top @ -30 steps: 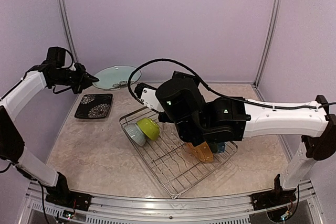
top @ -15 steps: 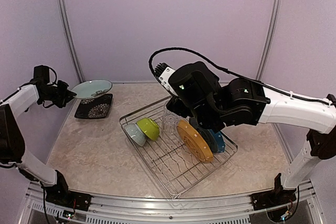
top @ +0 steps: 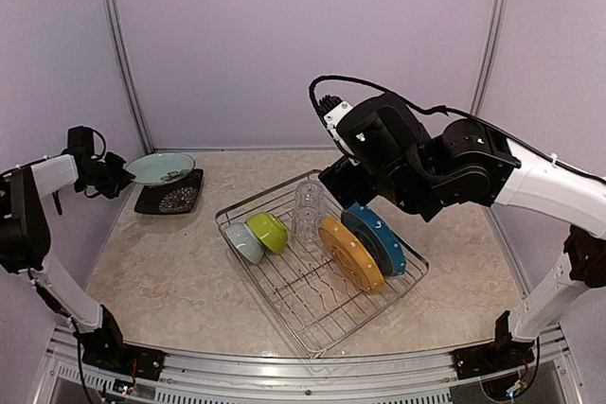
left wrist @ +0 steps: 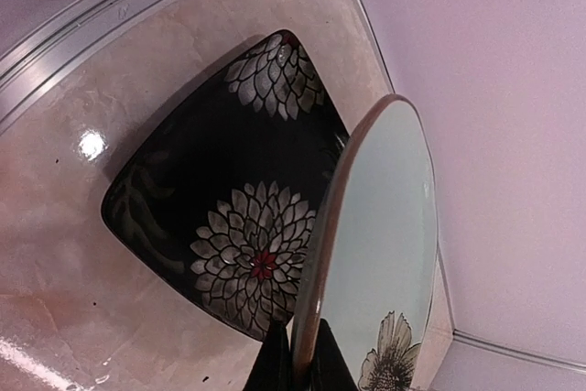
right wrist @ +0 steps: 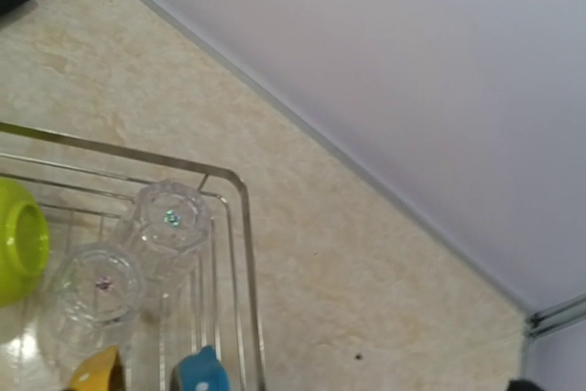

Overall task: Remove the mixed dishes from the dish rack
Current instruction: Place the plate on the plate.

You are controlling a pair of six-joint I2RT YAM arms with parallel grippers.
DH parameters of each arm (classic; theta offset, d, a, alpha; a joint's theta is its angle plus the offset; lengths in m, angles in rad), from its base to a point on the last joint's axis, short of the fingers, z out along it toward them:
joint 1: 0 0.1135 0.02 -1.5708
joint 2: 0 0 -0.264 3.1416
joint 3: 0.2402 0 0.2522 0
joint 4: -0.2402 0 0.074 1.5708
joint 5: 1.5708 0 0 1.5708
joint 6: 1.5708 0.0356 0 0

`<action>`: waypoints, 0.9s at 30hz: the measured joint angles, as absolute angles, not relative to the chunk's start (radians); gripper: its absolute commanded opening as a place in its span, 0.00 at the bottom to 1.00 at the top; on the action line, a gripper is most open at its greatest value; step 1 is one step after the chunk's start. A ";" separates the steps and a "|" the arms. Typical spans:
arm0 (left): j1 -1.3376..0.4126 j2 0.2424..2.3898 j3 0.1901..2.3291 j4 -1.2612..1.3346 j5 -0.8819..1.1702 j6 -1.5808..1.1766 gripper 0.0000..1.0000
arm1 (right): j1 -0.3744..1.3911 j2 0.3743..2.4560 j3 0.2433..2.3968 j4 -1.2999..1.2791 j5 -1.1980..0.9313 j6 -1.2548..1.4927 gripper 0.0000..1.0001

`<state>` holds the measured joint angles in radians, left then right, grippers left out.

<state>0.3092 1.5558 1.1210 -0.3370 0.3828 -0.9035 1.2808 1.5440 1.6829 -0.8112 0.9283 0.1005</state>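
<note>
1. Left gripper (left wrist: 298, 363): clamped on the rim of the pale teal plate (top: 161, 167). Only the fingertips (left wrist: 275, 368) show at the bottom edge of the left wrist view; the rest is cut off.
2. Pale teal plate: out of the dish rack (top: 284, 324), held near level at the far left of the table (top: 151, 262), over the far edge of the black square plate (top: 170, 192). Whether the two plates touch cannot be told. The flower print on its face is cut off at the frame edge.
3. Black square plate: flat on the table, outside the rack. One corner is hidden behind the teal plate in the wrist view.
4. Right gripper (top: 337, 180): a dark mass over the far corner of the rack, under the bulky right arm (top: 426, 163). Its fingers are not separable in the top view. Opening: wide.
5. In the rack, left side: lime bowl (top: 268, 231) and pale-blue bowl (top: 244, 243) on their sides, touching.
6. Far corner of the rack: two clear glasses (right wrist: 169, 222) side by side. The top view shows both.
7. Right side of the rack: orange-dotted plate (top: 352, 253) and blue-dotted plate (top: 376, 238) on edge, leaning. The orange one partly hides the blue. The right wrist view catches only their top edges.
</note>
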 measured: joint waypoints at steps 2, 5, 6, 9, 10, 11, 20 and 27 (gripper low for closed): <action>0.312 1.588 1.121 -0.324 0.377 -0.898 0.00 | 1.271 1.525 1.682 -0.823 0.902 0.128 0.99; 0.313 1.628 1.121 -0.304 0.365 -0.892 0.00 | 1.259 1.495 1.681 -0.829 0.867 0.162 0.99; 0.313 1.636 1.121 -0.298 0.360 -0.891 0.00 | 1.255 1.482 1.677 -0.828 0.853 0.173 0.99; 0.313 1.665 1.121 -0.268 0.347 -0.888 0.00 | 1.244 1.438 1.658 -0.828 0.817 0.204 0.99; 0.313 1.676 1.121 -0.255 0.345 -0.888 0.00 | 1.238 1.422 1.652 -0.828 0.804 0.215 0.99; 0.313 1.686 1.121 -0.247 0.342 -0.887 0.00 | 1.232 1.408 1.646 -0.826 0.793 0.225 0.99; 0.313 1.796 1.140 -0.206 0.336 -0.881 0.00 | 1.196 1.343 1.619 -0.823 0.701 0.288 0.99; 0.307 1.853 1.168 -0.183 0.340 -0.881 0.02 | 1.175 1.343 1.619 -0.827 0.646 0.325 0.99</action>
<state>0.3065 1.8534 1.1683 -0.1825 0.3405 -0.8806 1.1748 1.3426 1.6188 -0.8272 0.6464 0.3252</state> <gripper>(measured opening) 0.050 0.993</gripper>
